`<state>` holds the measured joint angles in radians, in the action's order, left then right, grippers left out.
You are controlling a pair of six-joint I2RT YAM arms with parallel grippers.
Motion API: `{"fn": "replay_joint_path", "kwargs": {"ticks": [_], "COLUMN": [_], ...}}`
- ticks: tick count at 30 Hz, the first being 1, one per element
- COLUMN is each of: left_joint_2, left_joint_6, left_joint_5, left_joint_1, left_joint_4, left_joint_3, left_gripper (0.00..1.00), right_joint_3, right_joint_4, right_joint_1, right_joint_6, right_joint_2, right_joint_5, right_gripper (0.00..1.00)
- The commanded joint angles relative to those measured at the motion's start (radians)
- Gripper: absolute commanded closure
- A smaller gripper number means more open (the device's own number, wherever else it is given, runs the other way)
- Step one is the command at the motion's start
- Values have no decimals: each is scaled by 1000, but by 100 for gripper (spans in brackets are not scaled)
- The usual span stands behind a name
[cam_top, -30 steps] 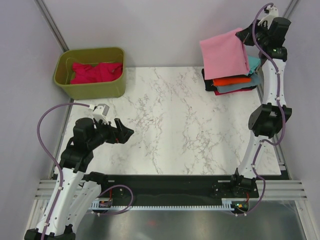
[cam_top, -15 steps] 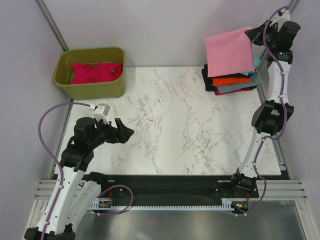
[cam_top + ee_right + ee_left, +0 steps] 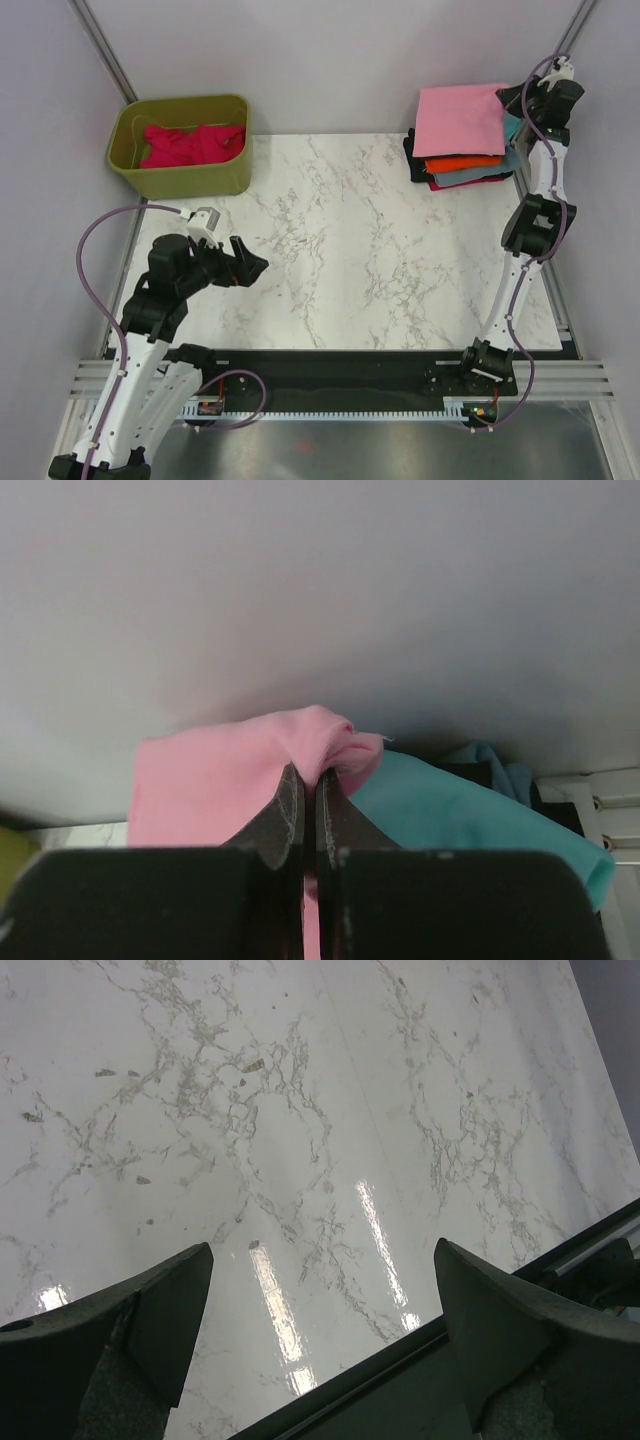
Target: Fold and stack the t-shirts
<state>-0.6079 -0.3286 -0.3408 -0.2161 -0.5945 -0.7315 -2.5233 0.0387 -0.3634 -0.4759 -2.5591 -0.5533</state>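
Note:
My right gripper (image 3: 506, 97) is shut on the right edge of the folded light pink t-shirt (image 3: 460, 118), which lies over the stack of folded shirts at the table's back right. In the right wrist view the fingers (image 3: 290, 810) pinch a bunched pink fold (image 3: 310, 742), with the teal shirt (image 3: 450, 810) just beneath. The stack shows an orange shirt (image 3: 462, 161), a grey-blue one (image 3: 480, 175) and a black one (image 3: 413, 158). The crimson t-shirt (image 3: 190, 143) lies crumpled in the tub. My left gripper (image 3: 252, 264) is open and empty above the bare table (image 3: 320, 1140).
The olive-green plastic tub (image 3: 180, 178) stands at the table's back left corner. Grey walls close the back and sides. The black rail with the arm bases (image 3: 340, 365) runs along the near edge.
My right gripper has carried the pink t-shirt rightward and lowered it, from hanging tilted above the stack to lying over its top. The left arm has not moved.

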Motion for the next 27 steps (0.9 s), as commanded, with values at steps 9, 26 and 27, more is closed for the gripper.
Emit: {"fn": "replay_joint_path", "kwargs": {"ticks": [9, 26, 27], "left_joint_2": [-9, 25, 31], "left_joint_6": [-18, -17, -17], "left_joint_5": [-12, -18, -18], "left_joint_1": [1, 3, 3], "left_joint_4": [44, 45, 45], "left_joint_3": [3, 3, 3], "left_gripper": [0, 0, 0], "right_joint_3": [-34, 138, 165], "right_joint_4": [-134, -148, -148], "right_joint_1": [-19, -71, -74], "right_joint_6": [6, -18, -20], "right_joint_2": [-173, 97, 146], "right_joint_5": [147, 107, 118], "right_gripper": [100, 8, 6]}}
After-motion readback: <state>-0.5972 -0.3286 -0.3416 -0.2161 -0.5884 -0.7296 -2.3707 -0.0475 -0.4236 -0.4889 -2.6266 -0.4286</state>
